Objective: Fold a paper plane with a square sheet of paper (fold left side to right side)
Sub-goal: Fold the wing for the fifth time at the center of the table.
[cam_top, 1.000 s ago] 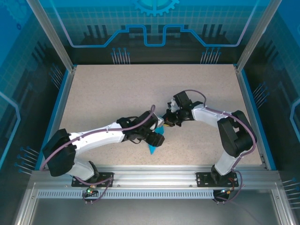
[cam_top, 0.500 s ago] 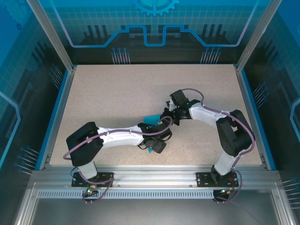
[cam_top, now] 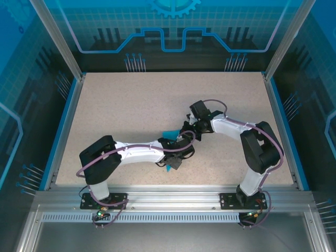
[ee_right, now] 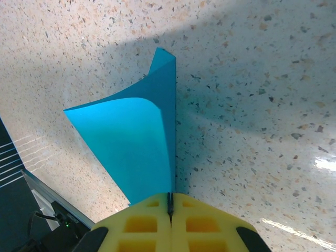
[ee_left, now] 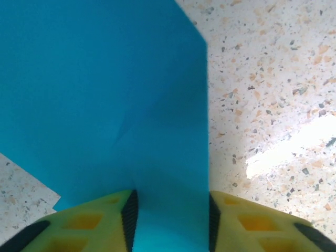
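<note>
The teal-blue sheet of paper (cam_top: 169,132) lies folded at mid-table, mostly hidden under both wrists, with a tip (cam_top: 168,168) peeking out near the left wrist. My left gripper (cam_top: 177,159) is low over it. In the left wrist view the paper (ee_left: 105,105) spreads flat and fills the gap between the yellow fingers (ee_left: 94,226), whose jaws stand apart around the left gripper (ee_left: 169,210). My right gripper (ee_right: 169,198) is shut on an edge of the paper (ee_right: 136,142), which rises off the table as a curved, upright flap.
The speckled beige table (cam_top: 131,105) is walled by blue panels on three sides, with an aluminium rail (cam_top: 168,194) along the near edge. The two wrists (cam_top: 185,140) sit very close together.
The left arm's elbow and shoulder swung right and its gripper came down toward the table. A teal flap now shows left of the right gripper. The right arm barely moved.
</note>
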